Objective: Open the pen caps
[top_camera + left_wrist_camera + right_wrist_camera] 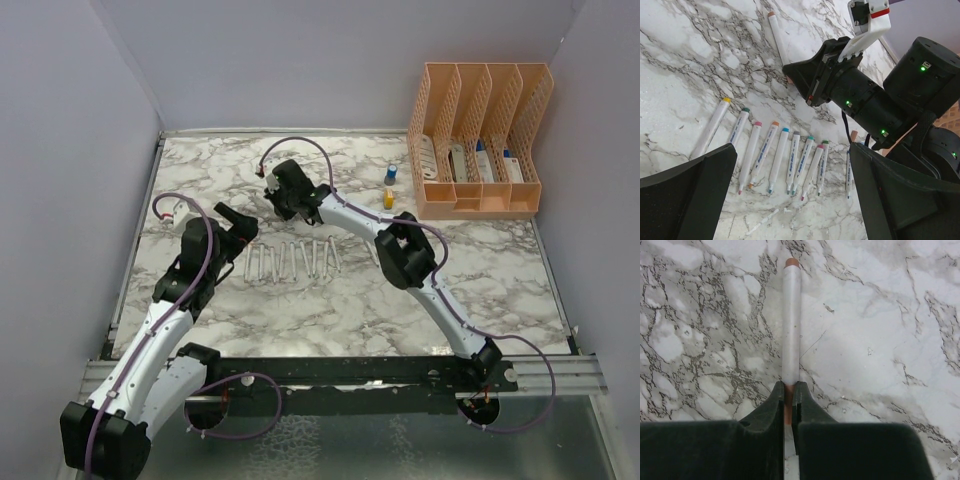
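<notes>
right gripper (pixel 788 399): clamped shut on the near cap (pixel 788 405), the orange end of the lone pen (pixel 791 325). Fingers (pixel 771 412) were pressed in from both sides with no gap showing.
lone pen: flat on the marble table (pixel 500 270), past the far side of the pen row (pixel 785 160) and apart from it. White barrel, with a small orange plug (pixel 791 262) on the end pointing away from the gripper.
left gripper (pixel 792 150): jaws spread as wide as they go, holding nothing. It hung above the pen row, nearer its left end in the top view (pixel 238 225).
pen row: about nine pens side by side, roughly parallel, none touched by either gripper.
pen end plugs: on the far ends of the row's pens. Left to right: yellow (pixel 726 100), green (pixel 745 110), pink (pixel 758 123), orange (pixel 775 123), blue (pixel 785 130), then greyish, teal, pink and green (the last few sat bunched together).
near ends of the row: small coloured tips; I could not tell whether they were capped.
file rack (pixel 480 140): orange, upright, well right of the pen row and beyond it.
small upright items: one blue (pixel 391 175) and one yellow (pixel 388 199), between the pen row and the file rack.
</notes>
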### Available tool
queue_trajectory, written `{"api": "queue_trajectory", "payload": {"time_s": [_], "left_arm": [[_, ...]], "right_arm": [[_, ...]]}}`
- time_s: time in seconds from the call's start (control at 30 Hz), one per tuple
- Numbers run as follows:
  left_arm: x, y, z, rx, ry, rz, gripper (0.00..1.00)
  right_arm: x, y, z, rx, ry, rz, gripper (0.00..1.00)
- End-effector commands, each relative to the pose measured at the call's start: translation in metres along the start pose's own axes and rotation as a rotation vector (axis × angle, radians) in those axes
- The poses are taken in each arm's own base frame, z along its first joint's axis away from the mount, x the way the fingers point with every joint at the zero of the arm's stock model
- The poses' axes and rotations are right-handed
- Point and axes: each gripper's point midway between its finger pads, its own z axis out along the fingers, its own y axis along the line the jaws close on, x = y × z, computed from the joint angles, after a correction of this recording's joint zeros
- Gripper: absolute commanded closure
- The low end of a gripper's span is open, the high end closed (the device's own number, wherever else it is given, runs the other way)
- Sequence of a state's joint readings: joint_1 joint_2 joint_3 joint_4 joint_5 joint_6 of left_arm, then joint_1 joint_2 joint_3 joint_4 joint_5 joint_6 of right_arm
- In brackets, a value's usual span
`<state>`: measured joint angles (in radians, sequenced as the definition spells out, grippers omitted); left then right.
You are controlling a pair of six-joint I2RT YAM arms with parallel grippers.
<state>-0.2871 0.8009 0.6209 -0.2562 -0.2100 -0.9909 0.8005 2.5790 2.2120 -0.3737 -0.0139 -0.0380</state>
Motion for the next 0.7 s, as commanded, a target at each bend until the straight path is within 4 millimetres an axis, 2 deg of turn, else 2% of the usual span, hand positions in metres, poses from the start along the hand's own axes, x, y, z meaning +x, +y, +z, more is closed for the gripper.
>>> {"api": "queue_trajectory", "payload": {"time_s": [0.0, 0.1, 0.23, 0.3, 0.5, 0.67], "left_arm": [[-0.003, -0.003, 0.0, 0.015, -0.013, -0.014, 0.01], [0.0, -0.01, 0.005, 0.044, 0.007, -0.005, 0.05], [0.012, -0.023, 0.019, 0.081, 0.077, 0.001, 0.07], [0.019, -0.03, 0.028, 0.104, 0.115, 0.0, 0.09], [0.034, -0.048, 0.06, 0.148, 0.189, -0.02, 0.14], [0.038, -0.073, 0.085, 0.191, 0.211, -0.04, 0.15]], "right_arm": [[0.025, 0.002, 0.0, 0.025, 0.071, 0.065, 0.99], [0.005, -0.002, -0.019, 0.027, 0.011, 0.126, 0.99], [-0.027, -0.015, -0.063, 0.05, -0.101, 0.211, 0.99], [-0.036, -0.02, -0.085, 0.054, -0.142, 0.233, 0.99], [-0.032, -0.024, -0.138, 0.076, -0.155, 0.257, 0.99], [-0.024, -0.021, -0.172, 0.073, -0.154, 0.294, 0.99]]}}
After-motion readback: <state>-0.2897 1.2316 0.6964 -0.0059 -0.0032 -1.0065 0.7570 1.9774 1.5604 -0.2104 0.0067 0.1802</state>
